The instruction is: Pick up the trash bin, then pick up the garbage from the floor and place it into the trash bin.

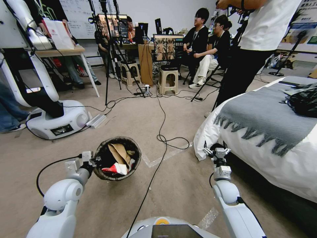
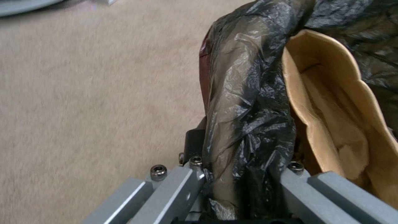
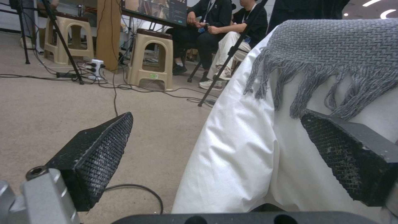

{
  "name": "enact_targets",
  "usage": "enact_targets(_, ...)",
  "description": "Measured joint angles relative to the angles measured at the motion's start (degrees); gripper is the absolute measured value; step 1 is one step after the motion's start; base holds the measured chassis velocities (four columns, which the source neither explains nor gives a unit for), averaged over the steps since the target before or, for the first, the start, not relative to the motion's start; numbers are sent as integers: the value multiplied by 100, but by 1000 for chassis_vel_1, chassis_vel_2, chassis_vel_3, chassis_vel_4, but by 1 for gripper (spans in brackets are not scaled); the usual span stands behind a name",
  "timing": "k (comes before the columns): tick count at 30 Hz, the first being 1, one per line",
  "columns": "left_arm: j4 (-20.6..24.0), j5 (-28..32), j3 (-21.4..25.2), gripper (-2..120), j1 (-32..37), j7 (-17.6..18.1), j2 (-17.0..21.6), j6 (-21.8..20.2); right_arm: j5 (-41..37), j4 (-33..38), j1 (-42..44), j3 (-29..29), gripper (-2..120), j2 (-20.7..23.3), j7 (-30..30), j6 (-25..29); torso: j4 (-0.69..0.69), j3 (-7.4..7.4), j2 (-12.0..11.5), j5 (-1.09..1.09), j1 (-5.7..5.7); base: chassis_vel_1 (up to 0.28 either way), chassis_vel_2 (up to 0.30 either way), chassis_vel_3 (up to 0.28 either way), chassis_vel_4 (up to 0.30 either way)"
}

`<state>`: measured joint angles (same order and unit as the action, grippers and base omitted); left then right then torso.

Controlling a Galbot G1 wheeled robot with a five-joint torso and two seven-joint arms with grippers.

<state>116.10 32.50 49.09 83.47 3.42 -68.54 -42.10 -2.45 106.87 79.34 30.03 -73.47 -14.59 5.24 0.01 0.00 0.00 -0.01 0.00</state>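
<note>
The trash bin [image 1: 117, 158] hangs off the floor in front of the robot, left of centre in the head view, held by the left gripper [image 1: 93, 162] at the near-left part of its rim. The black bag liner [image 2: 244, 102] is folded over that rim, and in the left wrist view the jaws are closed on the lined rim, one finger on the outside and one inside the bin. Inside lies garbage: a flat brown paper bag [image 1: 120, 153] stands against the inner wall, and a red-and-white wrapper [image 1: 115, 169] sits just below it near the front edge. In the left wrist view the brown bag [image 2: 331, 118] presses right against the liner beside the gripped section.

The beige carpet [image 1: 138, 119] beneath the bin is bare apart from strips of clear tape and a black cable [image 1: 158, 158] that runs from the robot's base past the right side of the bin toward the stools and tripods behind.

The right gripper [image 1: 216, 152] is held out to the right, near the corner of a bed [image 1: 290, 165] covered in a white duvet with a fringed grey blanket [image 1: 264, 115] across it. Its jaws stand wide apart and hold nothing; in the right wrist view the dark ribbed pads [image 3: 99, 152] frame the hanging edge of the duvet [image 3: 240, 149] without touching it.
</note>
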Motion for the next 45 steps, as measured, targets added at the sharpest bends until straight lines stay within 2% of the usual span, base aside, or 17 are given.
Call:
enact_targets(10, -609, 335, -61, 0, -44, 287, -32, -2, 11, -10, 0, -96, 100, -22, -26, -22, 1, 0, 0, -1, 0, 0, 0, 0, 0)
enact_targets(12, -793, 367, -79, 0, -81, 362, -31, 5, 29, -19, 17, -133, 100, -46, -28, -19, 1, -1, 1, 8, 0, 0, 0, 0, 0)
enact_targets(16, -945, 450, -98, 0, -100, 462, -31, 15, 57, -32, 29, -168, 100, -78, -29, -7, 2, -2, 2, 11, 0, 0, 0, 0, 0)
enact_targets(25, -974, 410, -108, 0, -97, 404, -34, 18, 69, -36, 46, -191, 100, -82, -29, 3, 0, -1, 2, 4, 0, 0, 0, 0, 0)
enact_targets(28, -987, 292, -113, 13, -101, 380, -37, 17, 69, -36, 48, -207, 100, -82, -29, 6, 0, 0, 1, 0, 0, 0, 0, 0, 0)
enact_targets(29, -987, 292, -113, 13, -101, 380, -37, 17, 69, -36, 48, -207, 100, -82, -29, 6, 0, 0, 1, 0, 0, 0, 0, 0, 0)
enact_targets(30, -957, 249, -117, 19, -93, 339, -49, 12, 69, -37, 52, -210, 100, -81, -29, 6, -2, 0, 1, -5, 0, 0, 0, 0, 0)
enact_targets(32, -946, 231, -121, 23, -89, 331, -51, 4, 70, -38, 52, -211, 100, -80, -28, 6, -3, 1, 1, -8, 0, 0, 0, 0, 0)
enact_targets(33, -918, 155, -129, 29, -85, 286, -51, -13, 70, -46, 51, -214, 100, -77, -28, 7, -4, 1, 0, -13, 0, 0, 0, 0, 0)
enact_targets(34, -891, 118, -124, 34, -89, 282, -47, -22, 71, -50, 50, -218, 100, -76, -27, 7, -4, 2, 0, -11, 0, 0, 0, 0, 0)
enact_targets(36, -883, 104, -119, 35, -93, 278, -46, -24, 71, -52, 50, -219, 100, -76, -26, 8, -4, 2, 0, -10, 0, 0, 0, 0, 0)
enact_targets(38, -776, -13, -66, 49, -101, 215, -38, -24, 75, -57, 58, -225, 100, -84, -24, 11, -3, 2, 0, -6, 0, 0, 0, 0, 0)
enact_targets(39, -776, -13, -66, 49, -101, 215, -38, -24, 75, -57, 58, -225, 100, -84, -24, 11, -3, 2, 0, -6, 0, 0, 0, 0, 0)
enact_targets(41, -627, -108, -17, 57, -91, 191, -36, -24, 84, -64, 66, -226, 100, -86, -22, 17, -2, 1, 0, -3, 0, 0, 0, 0, 0)
enact_targets(42, -627, -108, -17, 57, -91, 191, -36, -24, 84, -64, 66, -226, 100, -86, -22, 17, -2, 1, 0, -3, 0, 0, 0, 0, 0)
enact_targets(44, -152, -185, 109, 71, -87, 180, -20, -23, 84, -69, 65, -225, 100, -75, -21, 20, -2, 1, 0, 0, 0, 0, 0, 0, 0)
enact_targets(45, -152, -185, 109, 71, -87, 180, -20, -23, 84, -69, 65, -225, 100, -75, -21, 20, -2, 1, 0, 0, 0, 0, 0, 0, 0)
